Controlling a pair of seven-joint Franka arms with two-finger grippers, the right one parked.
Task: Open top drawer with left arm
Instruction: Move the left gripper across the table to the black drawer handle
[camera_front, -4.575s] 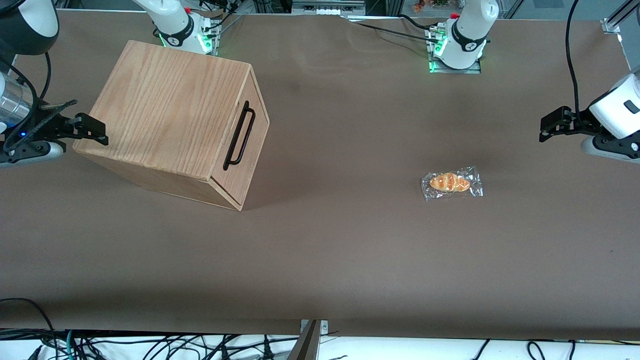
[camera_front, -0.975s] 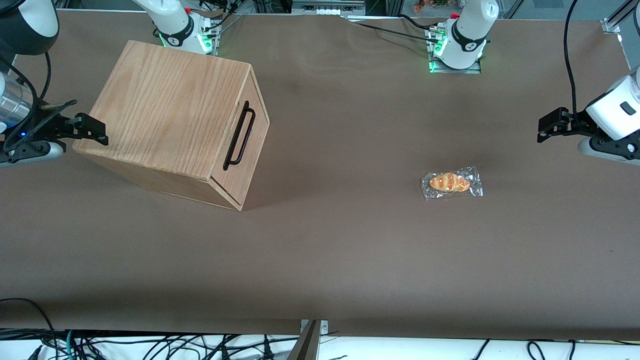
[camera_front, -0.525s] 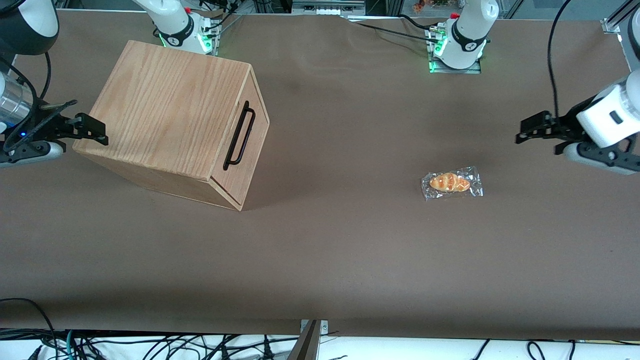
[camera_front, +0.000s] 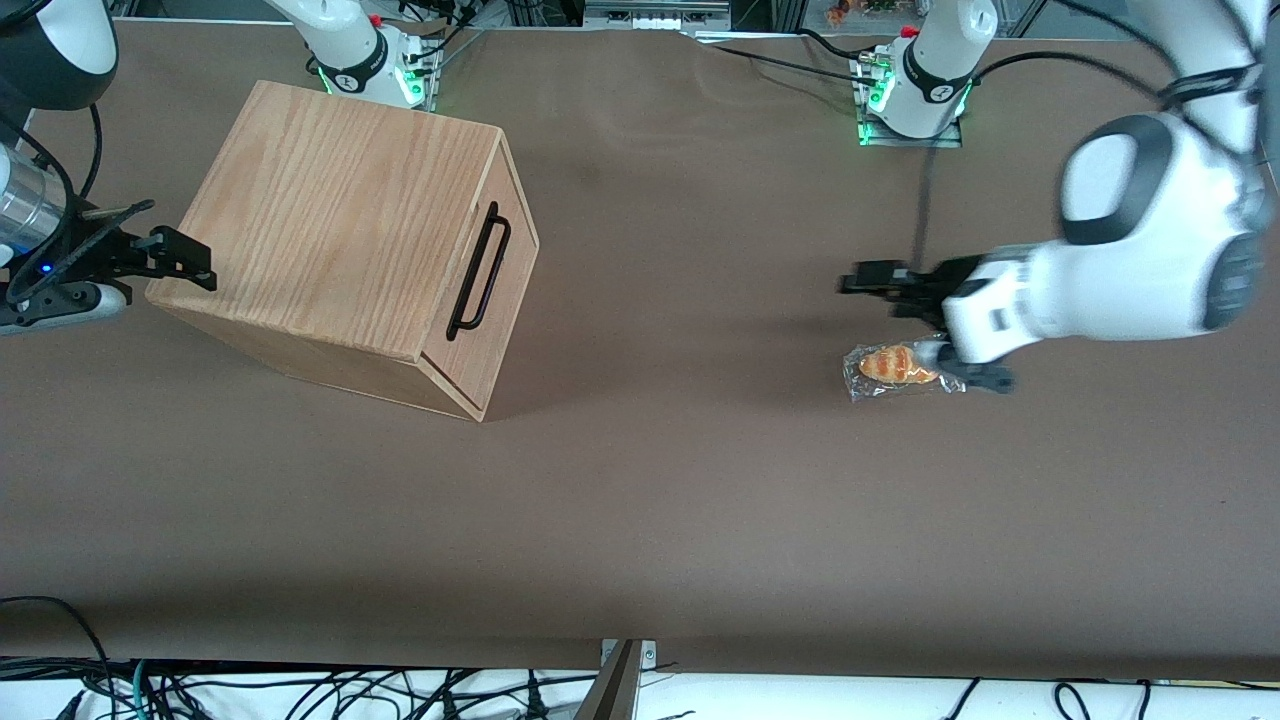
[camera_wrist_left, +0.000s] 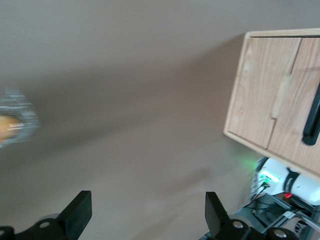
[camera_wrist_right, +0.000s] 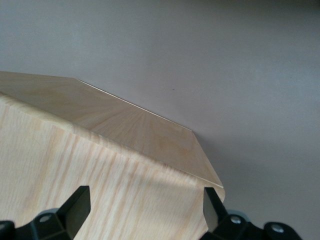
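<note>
Front view: the cabinet (camera_front: 345, 240) sits in the upper left of the frame, turned at an angle, toward the parked arm's end of the table (camera_front: 640, 500). The top drawer (camera_front: 497, 290) is flush with the cabinet edge, not pulled out; its black bar handle (camera_front: 479, 272) runs along the front panel, which faces the centre of the frame.

The left arm (camera_front: 1130, 255) reaches in from the right edge of the frame. Its gripper (camera_front: 872, 285) hangs in the right-centre, well apart from the handle, fingers spread wide and grasping nothing. A wrapped bread roll (camera_front: 900, 366) lies just below the gripper in the frame, nearer to the front camera, partly covered by the arm's wrist.

Open room: a wide stretch of bare brown table lies between the gripper and the drawer front. The whole lower half of the frame is bare as well, down to the table's near edge, with cables under it.

Left wrist view: both fingertips (camera_wrist_left: 77, 212) show with a broad gap between them, which confirms the opening that the front view blurs. It also shows the cabinet's (camera_wrist_left: 272, 95) front face and a short piece of the handle (camera_wrist_left: 312, 122), and the roll (camera_wrist_left: 10, 127) as a smear at the frame edge.

Right wrist view: only the cabinet's (camera_wrist_right: 100, 165) top corner and edge at close range against the table (camera_wrist_right: 200, 60), beyond the right gripper's fingertips; the drawer front does not appear.
</note>
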